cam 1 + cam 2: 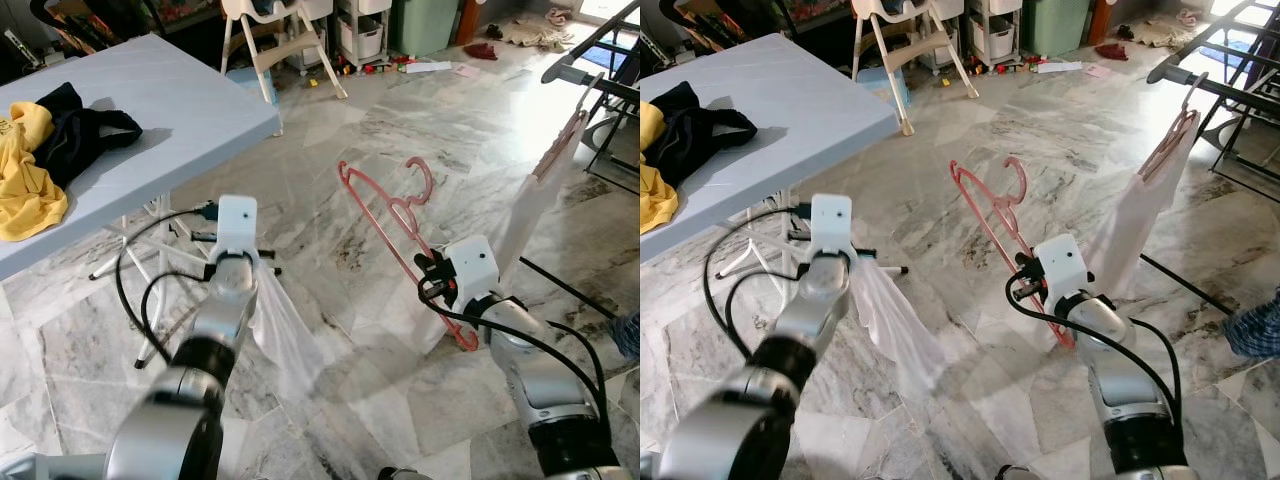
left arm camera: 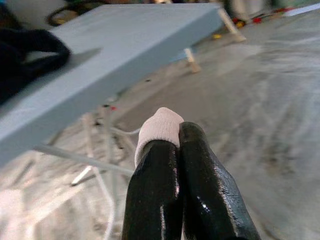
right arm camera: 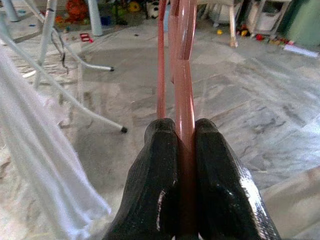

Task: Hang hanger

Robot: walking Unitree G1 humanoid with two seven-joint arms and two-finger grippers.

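Observation:
My right gripper (image 1: 432, 268) is shut on a sloping shoulder arm of a pink plastic hanger (image 1: 404, 212), which I hold tilted over the marble floor with its hook (image 1: 425, 180) pointing up and away. In the right wrist view the hanger bar (image 3: 184, 100) runs straight out between the two black fingers. To the left, my left gripper (image 1: 260, 272) is shut on a white cloth (image 1: 285, 335) that hangs down towards the floor. A fold of that cloth (image 2: 160, 125) pokes out at the fingertips. The hanger carries no garment.
A dark drying rack (image 1: 590, 70) stands at the far right, with a white garment (image 1: 530, 215) on a pink hanger. A light-blue table (image 1: 170, 100) on the left carries yellow (image 1: 25, 180) and black (image 1: 75, 130) clothes. A high chair (image 1: 280, 40) stands behind.

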